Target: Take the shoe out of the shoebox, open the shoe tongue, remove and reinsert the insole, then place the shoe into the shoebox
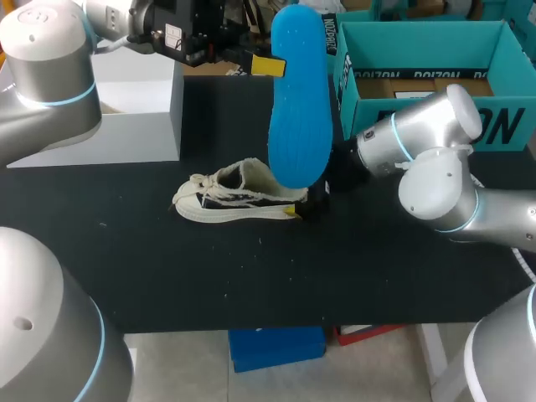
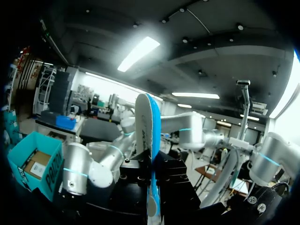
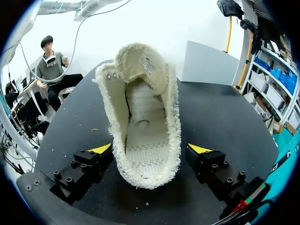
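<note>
Holding anything in your left gripper at that moment?

Yes. Its fingers were clamped on the blue insole, which stood on end in the air, raised above the shoe.

Where was the shoe itself?

It sat on its sole on the black table. It was a cream shoe with frayed edges, toe toward my left. Its mouth gaped wide, with the bare white footbed showing inside.

And your right gripper?

It was low at the shoe's heel with its fingers spread wide, one yellow tip on each side of the heel. It gripped nothing.

What about the shoebox?

It was teal and open-topped. It stood behind the shoe toward my right, well apart from it.
</note>
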{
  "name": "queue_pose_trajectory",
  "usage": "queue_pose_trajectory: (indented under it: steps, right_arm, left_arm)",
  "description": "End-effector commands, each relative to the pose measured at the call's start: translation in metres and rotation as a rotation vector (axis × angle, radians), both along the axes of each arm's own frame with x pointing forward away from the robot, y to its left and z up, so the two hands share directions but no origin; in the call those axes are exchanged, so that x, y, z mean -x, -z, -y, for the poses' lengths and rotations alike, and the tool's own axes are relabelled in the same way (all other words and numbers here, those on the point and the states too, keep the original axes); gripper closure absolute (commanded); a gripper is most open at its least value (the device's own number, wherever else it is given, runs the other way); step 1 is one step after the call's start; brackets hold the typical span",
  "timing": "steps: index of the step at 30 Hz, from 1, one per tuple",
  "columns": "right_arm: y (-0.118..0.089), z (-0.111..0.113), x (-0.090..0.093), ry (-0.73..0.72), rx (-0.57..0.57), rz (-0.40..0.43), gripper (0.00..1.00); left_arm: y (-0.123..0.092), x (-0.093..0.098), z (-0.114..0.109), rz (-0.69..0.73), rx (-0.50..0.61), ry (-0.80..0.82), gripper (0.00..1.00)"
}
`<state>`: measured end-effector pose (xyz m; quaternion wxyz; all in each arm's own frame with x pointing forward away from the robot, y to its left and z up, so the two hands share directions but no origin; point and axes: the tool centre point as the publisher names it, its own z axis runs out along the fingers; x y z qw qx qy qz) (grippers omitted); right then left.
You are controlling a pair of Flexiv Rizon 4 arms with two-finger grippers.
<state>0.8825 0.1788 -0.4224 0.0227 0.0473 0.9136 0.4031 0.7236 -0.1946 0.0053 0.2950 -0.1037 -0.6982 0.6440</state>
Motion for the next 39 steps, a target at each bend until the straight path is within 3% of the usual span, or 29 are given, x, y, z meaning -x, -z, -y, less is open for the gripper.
queue_pose_trajectory:
  steps: [1,8,16,24,39]
  right_arm:
    - [-0.024,0.01,-0.004,-0.014,0.172,-0.038,0.0]
    - [-0.044,0.006,-0.009,-0.087,0.412,-0.096,0.0]
    - [-0.062,-0.003,-0.015,-0.087,0.645,-0.091,0.0]
    - [-0.071,-0.011,-0.011,-0.06,0.747,-0.074,0.0]
    - [-0.071,-0.019,-0.006,-0.066,0.775,-0.074,0.0]
  left_arm:
    - [0.001,0.001,0.0,0.001,0.001,-0.004,1.0]
    - [0.001,0.001,0.0,0.001,0.001,-0.004,1.0]
    - [0.001,0.001,0.0,0.001,0.001,-0.004,1.0]
    - [0.001,0.001,0.0,0.001,0.001,-0.004,1.0]
    - [0.001,0.001,0.0,0.001,0.001,-0.004,1.0]
